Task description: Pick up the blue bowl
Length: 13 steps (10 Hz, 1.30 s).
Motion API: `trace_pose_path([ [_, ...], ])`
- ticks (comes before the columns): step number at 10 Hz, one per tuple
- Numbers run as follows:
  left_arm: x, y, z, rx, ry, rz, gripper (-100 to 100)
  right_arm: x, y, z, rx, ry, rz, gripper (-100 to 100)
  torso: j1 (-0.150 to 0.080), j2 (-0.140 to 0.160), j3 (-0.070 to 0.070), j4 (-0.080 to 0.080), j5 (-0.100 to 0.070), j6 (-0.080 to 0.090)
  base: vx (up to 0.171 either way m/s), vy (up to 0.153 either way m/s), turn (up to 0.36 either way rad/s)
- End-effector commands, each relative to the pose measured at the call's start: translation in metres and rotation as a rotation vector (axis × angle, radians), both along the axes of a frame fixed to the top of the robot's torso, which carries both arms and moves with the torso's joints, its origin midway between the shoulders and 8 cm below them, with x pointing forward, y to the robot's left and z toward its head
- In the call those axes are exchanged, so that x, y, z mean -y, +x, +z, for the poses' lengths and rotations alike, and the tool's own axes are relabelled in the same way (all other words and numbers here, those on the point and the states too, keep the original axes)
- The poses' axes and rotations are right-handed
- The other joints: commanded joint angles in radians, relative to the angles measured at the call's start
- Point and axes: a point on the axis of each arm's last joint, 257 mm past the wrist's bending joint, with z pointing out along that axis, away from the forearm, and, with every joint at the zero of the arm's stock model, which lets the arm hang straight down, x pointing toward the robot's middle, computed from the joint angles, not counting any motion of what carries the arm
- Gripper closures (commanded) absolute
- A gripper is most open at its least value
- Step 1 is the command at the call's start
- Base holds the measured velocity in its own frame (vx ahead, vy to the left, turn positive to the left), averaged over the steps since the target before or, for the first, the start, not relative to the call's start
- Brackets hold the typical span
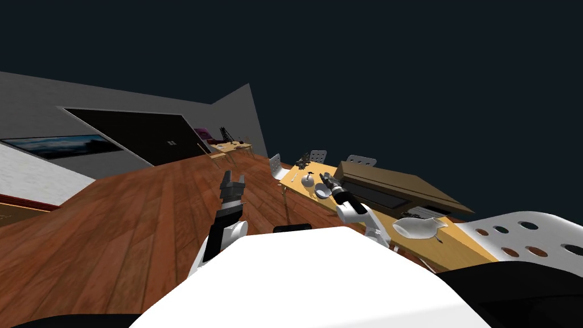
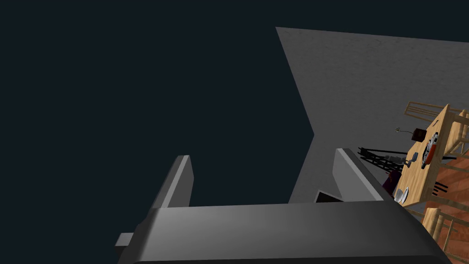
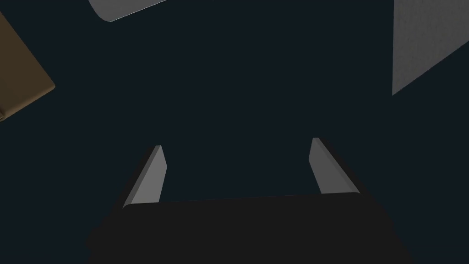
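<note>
Your right gripper point(image 1: 323, 179) hangs above the yellow wooden table point(image 1: 462, 242), fingers apart and holding nothing. Just beside it lies a small pale, faintly blue bowl point(image 1: 322, 193), which is most likely the one the task names. It sits near the table's edge on the floor side. In the right wrist view the right gripper point(image 3: 236, 142) points its spread fingers into a black area, with the corner of a brown box point(image 3: 20, 78) off to one side, so the hand is not aimed at the bowl.

The risk is that you close in without that camera on the target. A descent steered from the head view alone could bring a blade down on the rim and tip the bowl or push it off the table. A white round vessel point(image 1: 308, 181) stands close behind the bowl, and a sweep from that side could knock it. Your forearm also passes near a white pitcher point(image 1: 418, 228), which a wide elbow move might clip.

Your left gripper point(image 1: 234, 175) is held out over the wooden floor point(image 1: 125, 228), well clear of the table, fingers also apart.
</note>
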Motion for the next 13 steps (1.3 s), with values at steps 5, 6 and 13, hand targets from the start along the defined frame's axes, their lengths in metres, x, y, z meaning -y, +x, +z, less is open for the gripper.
trace_pose_path([
  [5,0.000,0.000,0.000,0.000,0.000,0.000,0,0.008,-0.004,-0.046,-0.175,-0.166,0.021,-100,0.001,0.000,0.000,0.000,0.000,0.001,0.016,-0.015,0.109],
  [6,0.000,0.000,0.000,0.000,0.000,0.000,0,0.009,-0.006,-0.053,-0.209,-0.191,0.022,-100,0.000,0.000,0.000,0.000,0.000,0.000,0.021,-0.027,0.090],
  [13,0.000,0.000,0.000,0.000,0.000,0.000,0,0.018,-0.020,-0.106,-0.421,-0.377,0.081,-100,0.001,0.000,0.000,0.000,0.000,0.001,0.018,-0.015,0.090],
])
